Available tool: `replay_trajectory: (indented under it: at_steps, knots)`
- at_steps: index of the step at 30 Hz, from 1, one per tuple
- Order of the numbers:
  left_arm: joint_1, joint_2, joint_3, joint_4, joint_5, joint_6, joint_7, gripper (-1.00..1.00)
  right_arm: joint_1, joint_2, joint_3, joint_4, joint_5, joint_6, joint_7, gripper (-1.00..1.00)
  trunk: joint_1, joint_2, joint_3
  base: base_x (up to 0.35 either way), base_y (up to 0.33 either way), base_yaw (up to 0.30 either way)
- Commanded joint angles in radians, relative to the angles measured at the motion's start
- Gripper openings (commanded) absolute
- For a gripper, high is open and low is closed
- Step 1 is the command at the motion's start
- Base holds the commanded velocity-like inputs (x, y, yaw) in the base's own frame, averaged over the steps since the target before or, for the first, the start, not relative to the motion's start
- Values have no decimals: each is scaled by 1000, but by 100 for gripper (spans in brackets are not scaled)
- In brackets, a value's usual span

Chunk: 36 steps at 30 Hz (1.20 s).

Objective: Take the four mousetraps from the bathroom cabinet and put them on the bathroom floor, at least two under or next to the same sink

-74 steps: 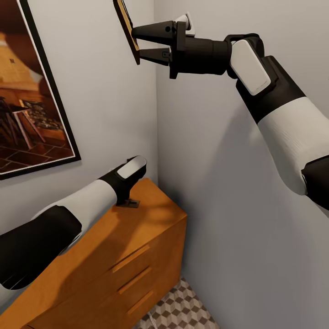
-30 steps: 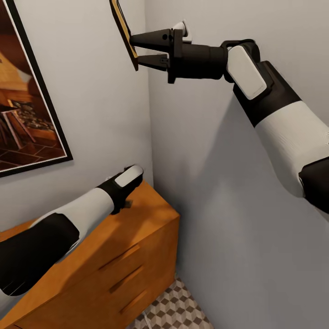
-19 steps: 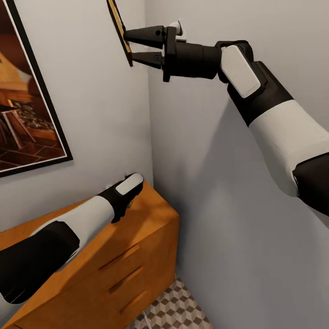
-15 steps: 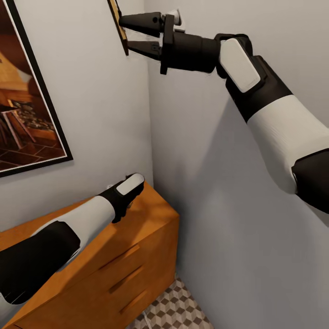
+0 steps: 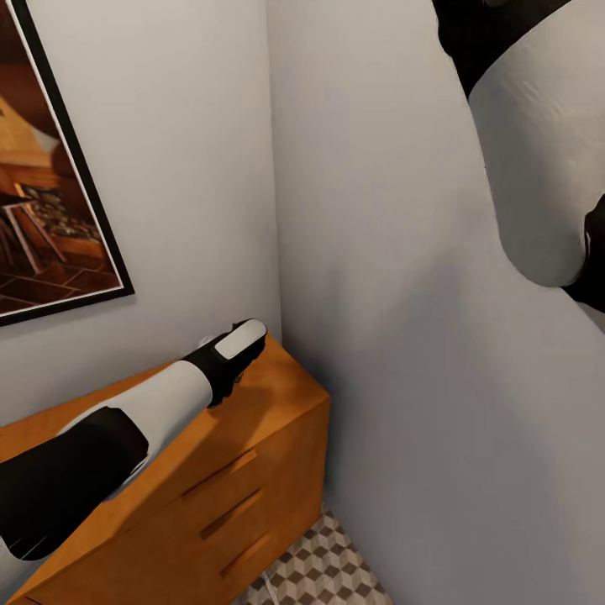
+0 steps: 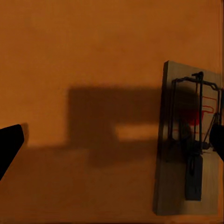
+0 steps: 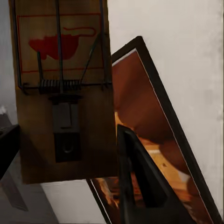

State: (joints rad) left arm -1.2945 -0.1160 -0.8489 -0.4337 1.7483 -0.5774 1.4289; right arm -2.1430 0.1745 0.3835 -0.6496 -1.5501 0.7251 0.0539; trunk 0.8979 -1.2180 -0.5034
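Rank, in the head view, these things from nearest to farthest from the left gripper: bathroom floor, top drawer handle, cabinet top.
From the left gripper:
1. Cabinet top, right beneath it.
2. Top drawer handle, lower, on the cabinet front.
3. Bathroom floor, lowest, at the cabinet's foot.

Two mousetraps can be counted: one mousetrap (image 6: pixel 189 140) lying flat on the orange-brown top of the single cabinet (image 5: pixel 286 403), and a second mousetrap (image 7: pixel 63 88) seen in the right wrist view, in front of a pale wall. The cabinet front shows three slim bar handles (image 5: pixel 231 475) in one column. There is one framed picture (image 5: pixel 50 168) on the wall, two robot arms, and one patch of cube-patterned floor tiles (image 5: pixel 323 571).
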Motion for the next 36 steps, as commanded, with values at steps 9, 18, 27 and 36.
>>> replay_trajectory:
  at_steps: [9, 18, 27, 36]
  knots:
    - [-2, 0, -7, 0, 7, 41, -33, 100, -12, 0, 2, -1, -9, -8, -11, -100, 0, 0, -1, 0, 0, 0]
    - [-3, 0, -7, -43, 6, 45, -27, 100, -13, 0, 3, -7, -10, -9, -11, -100, 0, 0, -1, 0, 0, 0]
    - [-3, 9, -5, -121, 5, 47, -25, 100, -12, 0, 6, -7, -10, -9, -11, -100, 0, 0, -1, 0, 0, 0]
    - [-8, 71, 5, -388, 2, 137, 79, 100, -12, 0, 6, -7, -10, -9, -11, -100, 0, 0, -1, 0, 0, 0]
